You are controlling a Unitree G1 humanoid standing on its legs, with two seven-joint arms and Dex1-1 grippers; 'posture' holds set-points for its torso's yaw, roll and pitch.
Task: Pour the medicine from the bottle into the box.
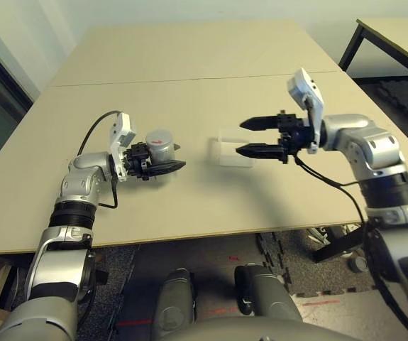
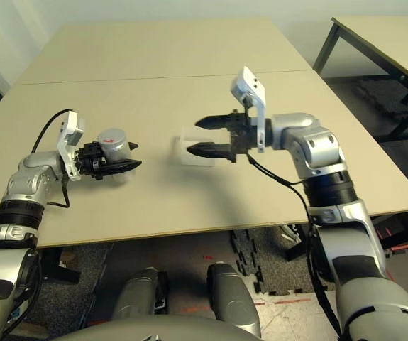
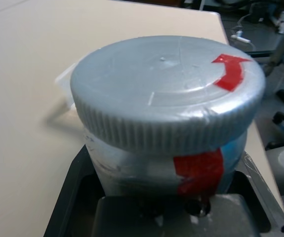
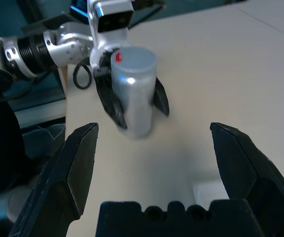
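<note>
Left gripper is clamping the bottle from both sides, black fingers pressing on the lower body. The bottle is standing upright in the grip, at the left-centre of the table, grey cap on top. The left wrist view is showing the ribbed cap edge, a red arrow mark on the cap's top face, and a strip of red tape running down the bottle's side below the cap. From the frames I cannot tell whether the base is resting on the tabletop or sitting just clear of it.

The box is lying flat on the table, to the right of the bottle and apart from it, near the middle of the near table section. It is clear plastic and hard to make out against the surface.

Right gripper is pointing leftward toward the bottle, its two fingers spread wide and holding nothing. In the head views the tips are hanging over the box, one above the other; contact with the box cannot be judged. The right wrist view is looking between the spread fingers straight at the held bottle.
</note>
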